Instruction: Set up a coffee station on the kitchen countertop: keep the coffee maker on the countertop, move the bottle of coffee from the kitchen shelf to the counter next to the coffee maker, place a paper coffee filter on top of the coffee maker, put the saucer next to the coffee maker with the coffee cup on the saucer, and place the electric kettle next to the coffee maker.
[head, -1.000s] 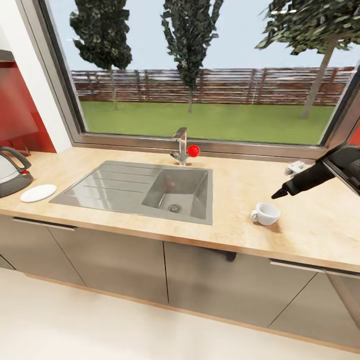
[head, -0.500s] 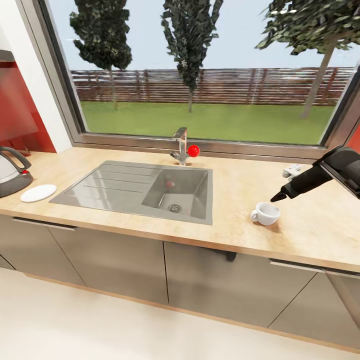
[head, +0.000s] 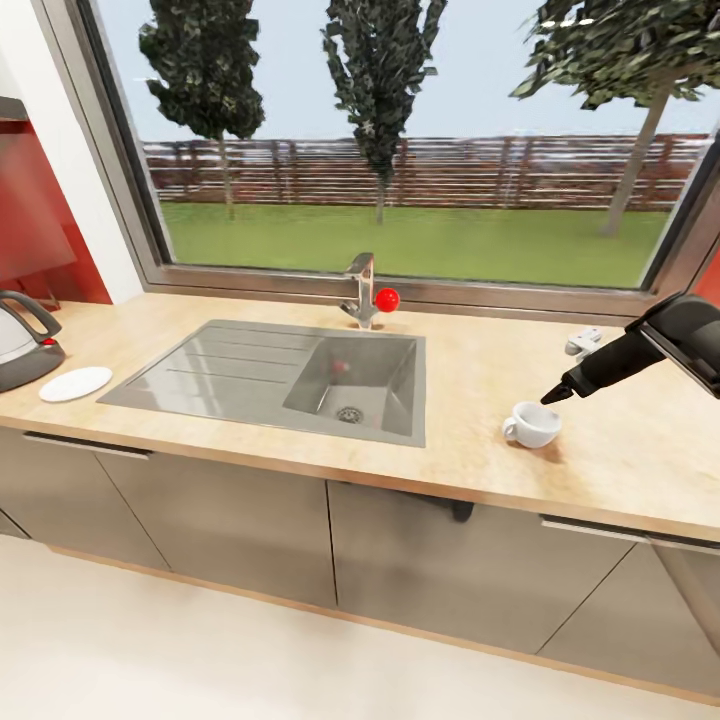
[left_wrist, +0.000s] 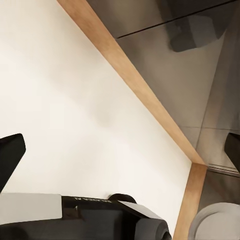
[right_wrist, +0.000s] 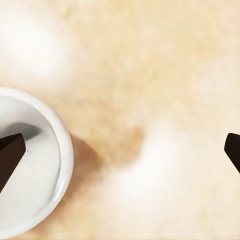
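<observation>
A white coffee cup (head: 531, 424) stands upright on the kitchen countertop (head: 480, 370), right of the sink. My right gripper (head: 555, 393) hovers just above the cup's far right rim. In the right wrist view the right gripper (right_wrist: 121, 152) is open, one fingertip (right_wrist: 10, 157) over the cup's (right_wrist: 30, 165) bowl, the other over bare wood. The white saucer (head: 76, 384) lies at the far left, beside the electric kettle (head: 20, 345). My left gripper (left_wrist: 121, 152) is open over the floor. The coffee maker, bottle of coffee and paper filter are out of view.
A steel sink (head: 350, 380) with a drainboard is set into the middle of the counter, a faucet (head: 362, 290) with a red knob behind it. A small grey fitting (head: 583, 342) on my right arm shows near the window sill. Grey cabinet fronts (head: 430, 570) run below.
My right gripper has come slightly lower and closer to the cup over the last second. The cup, saucer and kettle have stayed put.
</observation>
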